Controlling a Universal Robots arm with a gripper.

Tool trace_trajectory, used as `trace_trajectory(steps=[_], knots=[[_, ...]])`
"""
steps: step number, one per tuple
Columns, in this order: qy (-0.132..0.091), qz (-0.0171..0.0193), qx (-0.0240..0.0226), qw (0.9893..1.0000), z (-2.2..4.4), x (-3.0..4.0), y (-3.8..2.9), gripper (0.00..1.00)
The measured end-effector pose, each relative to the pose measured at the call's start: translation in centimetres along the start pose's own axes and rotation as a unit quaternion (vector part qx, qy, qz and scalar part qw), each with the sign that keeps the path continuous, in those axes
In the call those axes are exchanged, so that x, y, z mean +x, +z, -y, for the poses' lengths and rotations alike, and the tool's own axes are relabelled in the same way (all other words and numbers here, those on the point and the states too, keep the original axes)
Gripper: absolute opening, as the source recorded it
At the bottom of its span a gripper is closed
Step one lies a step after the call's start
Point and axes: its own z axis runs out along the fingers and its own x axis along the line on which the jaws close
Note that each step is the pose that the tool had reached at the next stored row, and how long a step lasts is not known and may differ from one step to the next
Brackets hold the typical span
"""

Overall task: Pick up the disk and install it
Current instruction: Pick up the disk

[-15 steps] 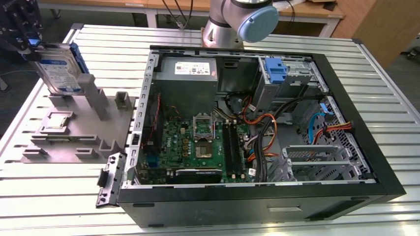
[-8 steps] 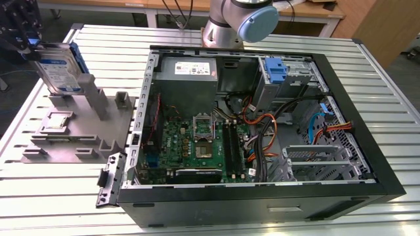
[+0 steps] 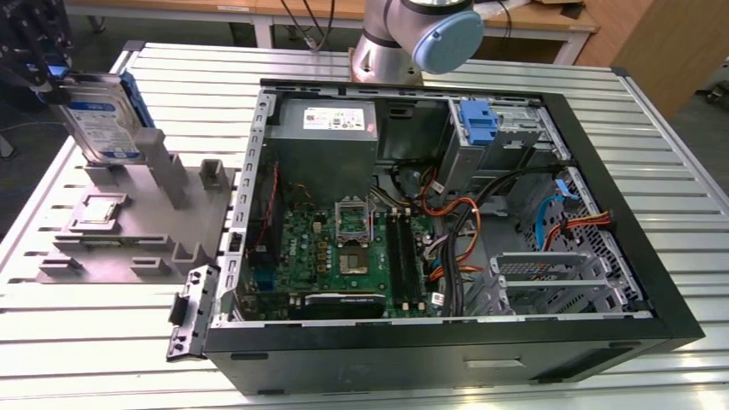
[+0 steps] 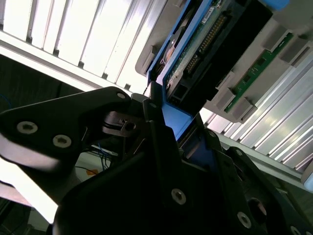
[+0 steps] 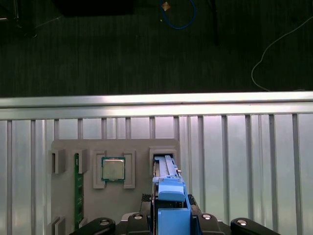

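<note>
The disk (image 3: 105,120), silver-grey with a white-and-blue label and blue side rails, stands on edge at the exterior view's upper left. Its lower end is at the slot of a grey holder plate (image 3: 125,222). My gripper (image 3: 55,84) comes in from the exterior view's left and is shut on the disk's top edge. In the first wrist view the disk's blue rail (image 5: 171,196) runs from my gripper (image 5: 171,218) down to the holder's slot. The second wrist view has black fingers (image 4: 156,132) clamped on the blue rail, with the disk's green circuit board (image 4: 195,46) beyond.
An open computer case (image 3: 638,307) lies on the slatted metal table (image 3: 684,188), with the motherboard, cables, a blue bracket (image 3: 479,124) in a bay and a metal drive cage (image 3: 547,273). The holder also carries a square chip (image 5: 113,169) and a green memory stick (image 5: 77,191). The arm's base (image 3: 411,34) stands behind the case.
</note>
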Motion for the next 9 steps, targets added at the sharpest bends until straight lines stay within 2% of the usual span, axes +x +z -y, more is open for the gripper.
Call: trace_trajectory(steps=[3, 5, 9], knots=[[0.0, 0.0, 0.0, 1.0, 0.0, 0.0, -0.05, 0.36], [0.0, -0.0005, 0.0, 1.0, -0.01, -0.01, -0.96, 0.36], [0.0, -0.0008, -0.0001, 1.0, -0.02, -0.01, -1.03, 0.36]])
